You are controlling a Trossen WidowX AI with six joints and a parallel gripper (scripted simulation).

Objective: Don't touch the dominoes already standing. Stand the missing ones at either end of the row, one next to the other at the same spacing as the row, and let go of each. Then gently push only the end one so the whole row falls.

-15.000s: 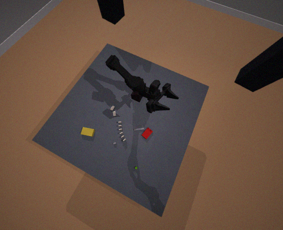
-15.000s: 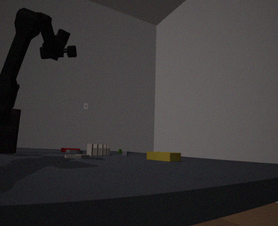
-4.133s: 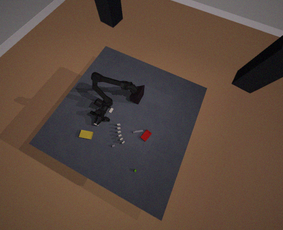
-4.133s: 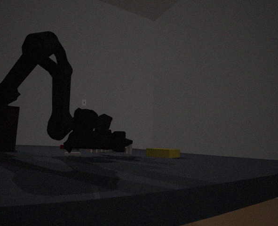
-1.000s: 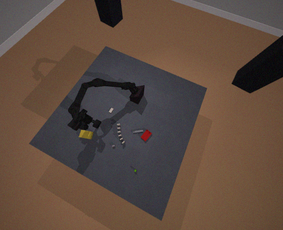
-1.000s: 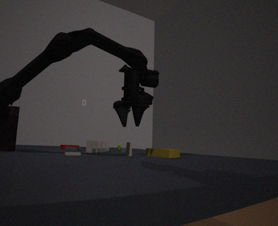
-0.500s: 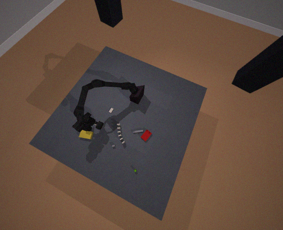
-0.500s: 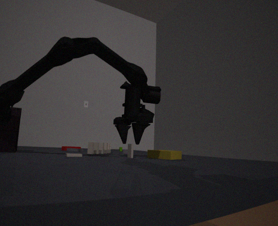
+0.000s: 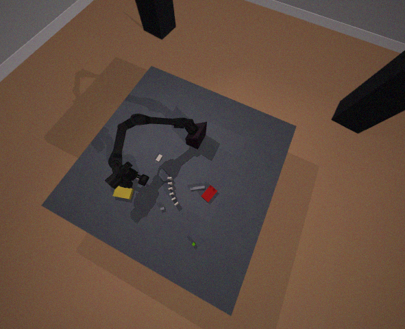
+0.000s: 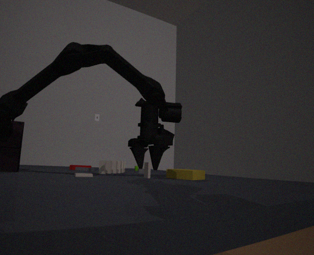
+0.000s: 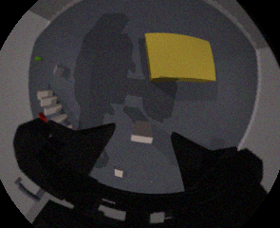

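We're working on the first missing domino: lining up to grasp the off-white upright domino [image 10: 146,170] [image 11: 141,139], standing apart from the row on the dark grey desk [image 9: 227,283] [image 10: 96,203] [image 11: 151,102], toward its left corner as the top view is showing it. The black two-finger end effector [image 9: 126,178] [image 10: 147,169] [image 11: 143,131] is hanging fingers down over it, fingers wide apart, gripping nothing. The top view is hiding the piece under the arm.

The row of six off-white dominoes [image 9: 171,194] [image 10: 105,167] [image 11: 52,109] is standing mid-desk, running roughly from the upper corner side toward the bottom corner. The white flat-lying domino [image 9: 158,157] [image 10: 84,175] [image 11: 119,172] is resting between the row's upper end and the desk's upper-left edge. We're counting both as the missing pieces; neither is in line, so we're judging this early.

Next we're needing a straight drop, one finger each side of the piece, then a level close and lift. We're watching tip height: a finger landing on the top could be toppling it. The yellow rectangular block [image 9: 123,192] [image 10: 184,174] [image 11: 179,57] is lying near, toward the lower-left edge, so we're keeping sideways motion small. No pushing yet.
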